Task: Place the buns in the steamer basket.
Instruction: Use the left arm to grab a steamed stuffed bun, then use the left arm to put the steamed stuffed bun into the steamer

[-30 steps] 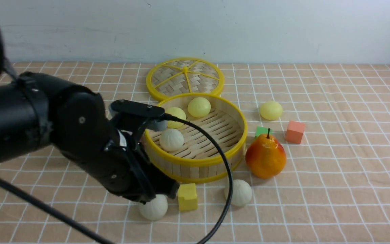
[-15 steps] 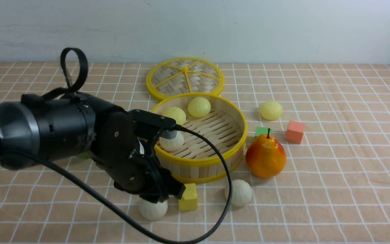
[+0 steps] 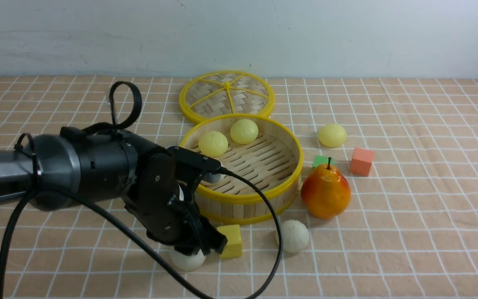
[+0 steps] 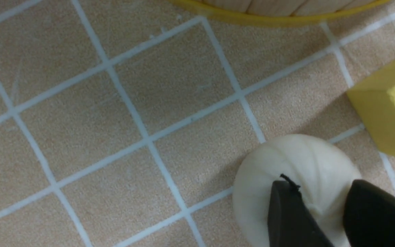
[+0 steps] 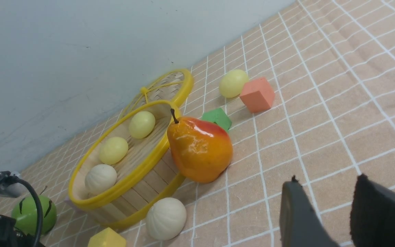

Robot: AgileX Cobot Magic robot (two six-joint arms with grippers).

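Note:
The steamer basket [image 3: 278, 189] holds two yellow buns [image 3: 213, 143] [image 3: 244, 131] and one off-white bun [image 5: 100, 178], which my left arm hides in the front view. Outside it lie a yellow bun [image 3: 332, 135] and an off-white bun [image 3: 293, 236]. Another off-white bun [image 3: 186, 261] [image 4: 297, 161] lies in front of the basket. My left gripper [image 3: 199, 248] [image 4: 321, 192] is low over this one, open, its fingertips [image 4: 286, 212] at the bun's top. My right gripper [image 5: 326, 188] hangs open over bare cloth, holding nothing, and is out of the front view.
A yellow cube [image 3: 230, 241] sits close beside the left gripper. A pear [image 3: 325, 191], a green cube [image 3: 320, 161] and an orange cube [image 3: 362, 161] lie right of the basket. The woven lid [image 3: 226, 95] is behind it. A green melon ball [image 5: 33, 214] lies left of the basket.
My left arm has dropped and swung down onto the near off-white bun, which it now partly covers. The arm's wrist now hides the off-white bun inside the basket. Nothing else moved.

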